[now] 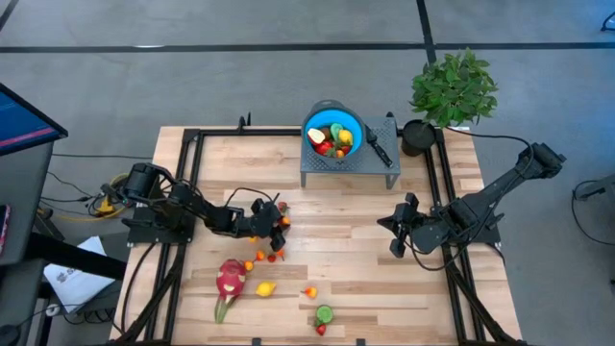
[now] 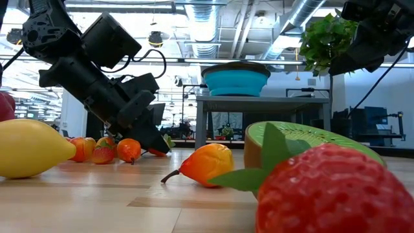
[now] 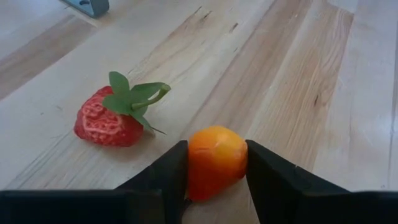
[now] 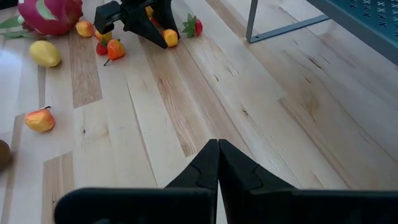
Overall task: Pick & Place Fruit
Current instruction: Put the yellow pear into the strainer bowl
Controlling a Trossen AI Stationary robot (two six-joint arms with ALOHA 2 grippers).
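Note:
My left gripper (image 1: 275, 223) stands at the table's left middle, slanted down, its two fingers closed on a small orange fruit (image 3: 216, 160). Just beyond it a strawberry (image 3: 102, 121) with green leaves lies on its side on the wood. More small fruits (image 1: 267, 252) lie close by. Nearer the front edge are a pink dragon fruit (image 1: 231, 279), a lemon (image 1: 266, 287), a small orange fruit (image 1: 310, 291) and a kiwi half (image 1: 325, 313). A blue bowl (image 1: 311, 119) holding fruit stands on a grey stand (image 1: 351, 165) at the back. My right gripper (image 4: 218, 152) hangs shut above the right side. My left gripper pinches the small orange fruit by its two opposite sides (image 3: 193, 163), one finger (image 3: 168, 171) on each side. The fingers come slanting down from the table's left. The fruit stays low at the wood, close to the strawberry; its underside is hidden by the fingers.
A black-handled knife (image 1: 377, 146) lies on the grey stand beside the bowl. A potted plant (image 1: 454, 86) stands at the back right corner. Bare wood stretches between the two arms (image 1: 336, 226).

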